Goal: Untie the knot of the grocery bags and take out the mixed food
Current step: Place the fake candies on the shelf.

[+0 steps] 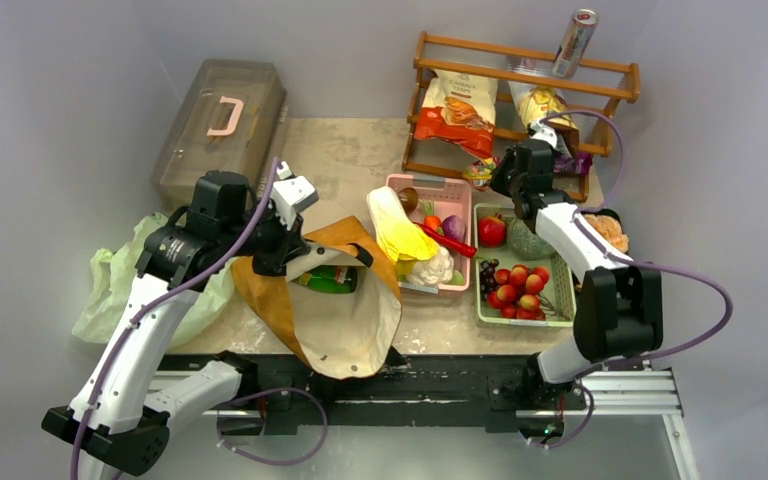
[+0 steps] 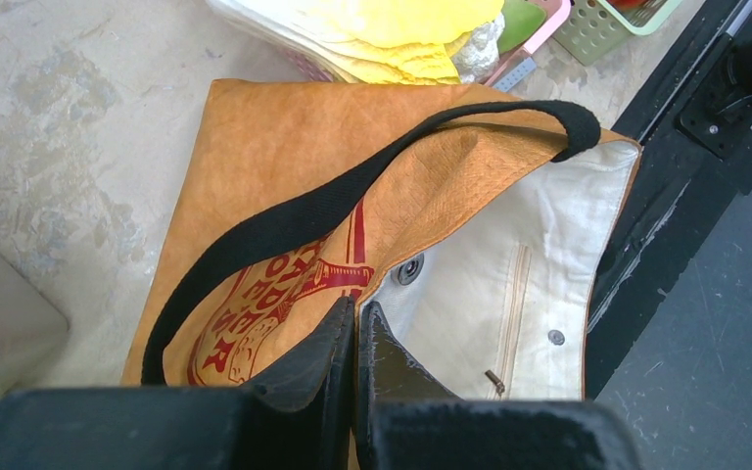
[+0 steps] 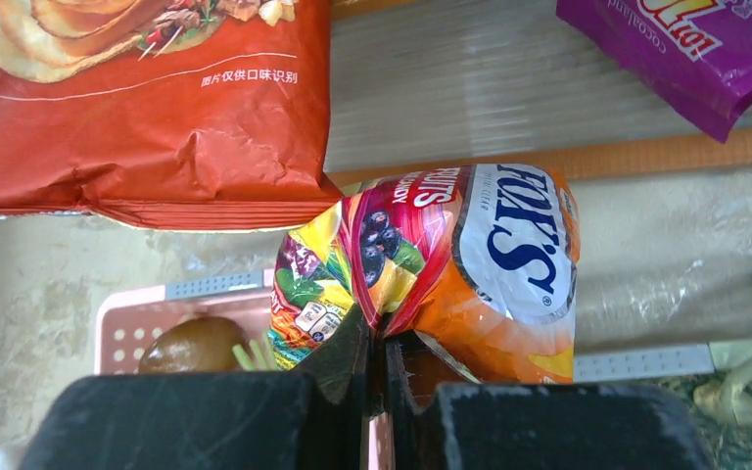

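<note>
The mustard-brown tote with black straps (image 1: 265, 300) lies on the pale surface (image 1: 350, 150). Its long axis runs near to far and its cream lining gapes upward. The left end effector (image 2: 356, 305) is pinched together on the tote's rim. Farther off, the right end effector (image 3: 377, 328) is clamped on a small orange snack packet (image 3: 490, 264).

The tote (image 2: 274, 157) is mustard-brown with a black strap (image 2: 284, 225), cream lining (image 2: 470, 294) and red logo (image 2: 245, 323). The thin plastic bag (image 1: 110, 280) is pale green. The snack packet (image 3: 470, 264) is orange with blue lettering on white.
</note>
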Controlling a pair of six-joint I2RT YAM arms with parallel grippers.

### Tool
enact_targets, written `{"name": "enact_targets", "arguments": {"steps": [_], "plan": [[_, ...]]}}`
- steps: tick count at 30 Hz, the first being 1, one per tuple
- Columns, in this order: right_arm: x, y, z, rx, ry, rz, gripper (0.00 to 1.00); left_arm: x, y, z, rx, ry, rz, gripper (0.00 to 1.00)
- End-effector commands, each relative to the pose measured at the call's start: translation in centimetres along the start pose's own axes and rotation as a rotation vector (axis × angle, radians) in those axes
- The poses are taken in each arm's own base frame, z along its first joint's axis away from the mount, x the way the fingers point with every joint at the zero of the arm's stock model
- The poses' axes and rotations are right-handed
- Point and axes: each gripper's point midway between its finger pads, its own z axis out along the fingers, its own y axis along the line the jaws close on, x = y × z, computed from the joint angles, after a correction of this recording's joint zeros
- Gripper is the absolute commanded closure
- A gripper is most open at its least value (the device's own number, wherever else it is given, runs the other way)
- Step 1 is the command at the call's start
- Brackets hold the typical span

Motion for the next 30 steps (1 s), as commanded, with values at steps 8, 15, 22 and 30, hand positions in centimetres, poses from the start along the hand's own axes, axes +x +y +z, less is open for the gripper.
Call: {"name": "enact_targets", "arguments": {"steps": [8, 15, 22, 30], "plan": [[-4.1, 1.3, 4.9, -0.085, -0.163, 0.059, 1.00, -0.3, 1.0, 0.0, -0.040, -0.005, 0.038, 1.00], [-3.4, 0.9, 6.5, -0.113, -0.184, 0.081, 1.00, 0.0, 1.1, -0.6, -0.057, 0.006, 0.049, 1.00], [-3.8, 1.4, 8.9, -0.146, -0.219, 0.061, 1.00, 0.3, 1.1, -1.3, -0.073, 0.022, 0.061, 1.00], [-3.4, 0.9, 11.3, -0.125, -0.220, 0.057, 0.98, 0.4, 1.1, -1.7, -0.082, 0.037, 0.056, 1.00]]}}
